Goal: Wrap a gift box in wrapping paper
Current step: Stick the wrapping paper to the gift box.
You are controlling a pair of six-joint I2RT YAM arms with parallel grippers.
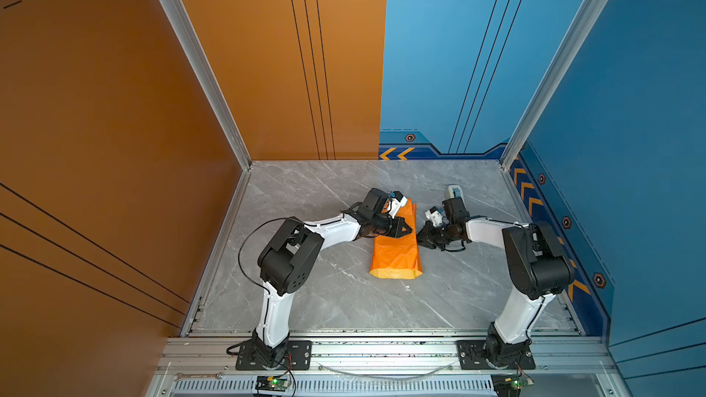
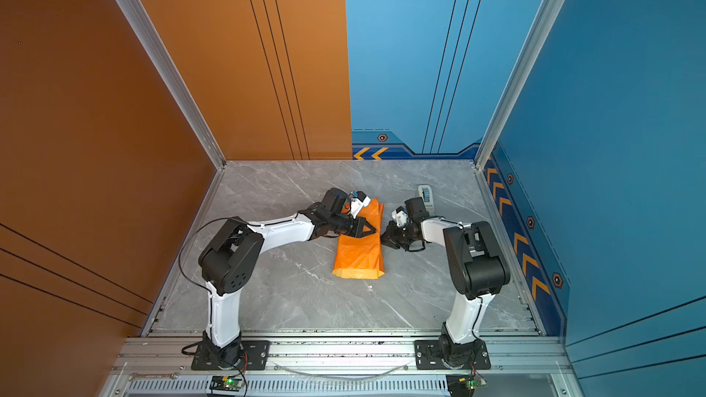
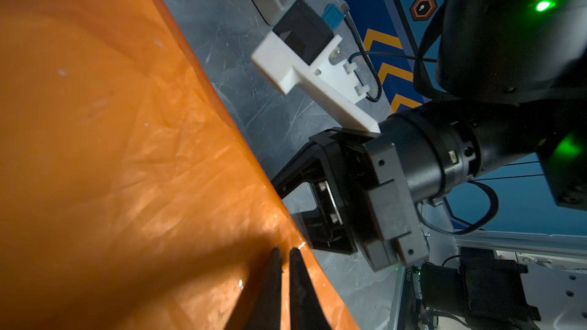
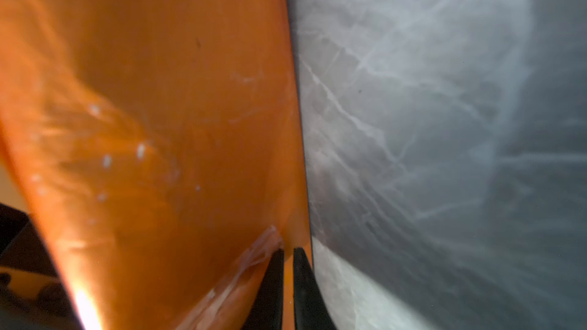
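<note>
Top views, both of them, show the two arm bases bolted to the rail nearest me, with a wrench (image 1: 198, 376) lying on the frame in front of the left base. Beyond the rail is the grey marble table (image 1: 305, 299). The wrapping paper (image 1: 395, 257) (image 2: 357, 257) lies near its middle, folded into one long bundle that runs away from me. The glossy orange face is outward, and a pale yellow strip (image 1: 395, 273) shows at the near end.

Farther along, both arms reach in over the bundle. The left gripper (image 1: 409, 229) (image 2: 373, 230) comes in from the left and sits over the orange top, close to the right edge. In the left wrist view its fingers (image 3: 273, 280) stand almost together, with only a slit between them (image 3: 284, 250). I cannot tell whether they press on the sheet.

The right gripper (image 1: 418, 236) (image 2: 382, 238) meets the same edge from the other side. In the right wrist view its jaws are drawn narrow, with a sliver of orange paper (image 4: 158, 122) between them (image 4: 287, 249).

Farthest off, a small white tape dispenser (image 1: 454, 192) (image 2: 425, 194) stands behind the right wrist.
</note>
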